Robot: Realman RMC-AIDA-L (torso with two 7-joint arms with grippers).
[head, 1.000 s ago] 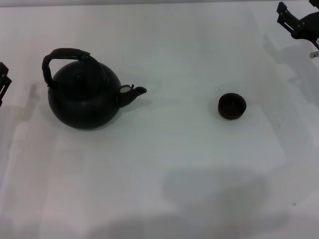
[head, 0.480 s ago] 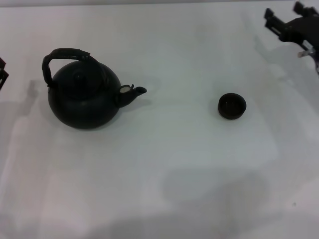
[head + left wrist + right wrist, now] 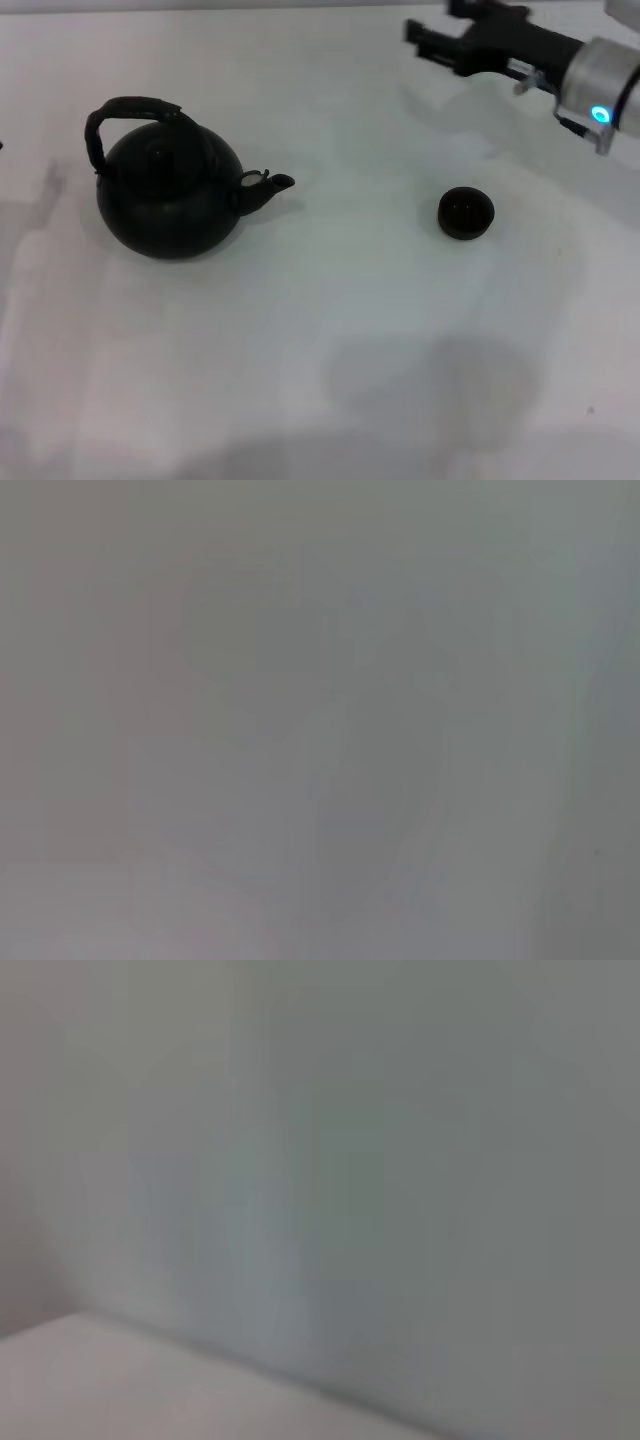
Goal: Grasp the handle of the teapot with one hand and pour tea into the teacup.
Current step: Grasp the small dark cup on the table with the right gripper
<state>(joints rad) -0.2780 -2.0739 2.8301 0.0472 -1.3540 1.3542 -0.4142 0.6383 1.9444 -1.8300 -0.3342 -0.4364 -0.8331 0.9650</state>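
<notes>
Left gripper: not seen in any view. Teapot [image 3: 170, 200] stands upright at table's left, arched handle [image 3: 128, 113] over it untouched, spout aimed toward the teacup [image 3: 465, 214] (well apart, right of centre). Right gripper [image 3: 425, 40] is held above the far right, empty; its jaws stand mostly open. Approach step judged in hand; next, the handle must be reached and clasped.

Head view: high, angled down over white desk [image 3: 330, 330], mid-range. Both wrist views: blank pale surface only, no visible overlap.
</notes>
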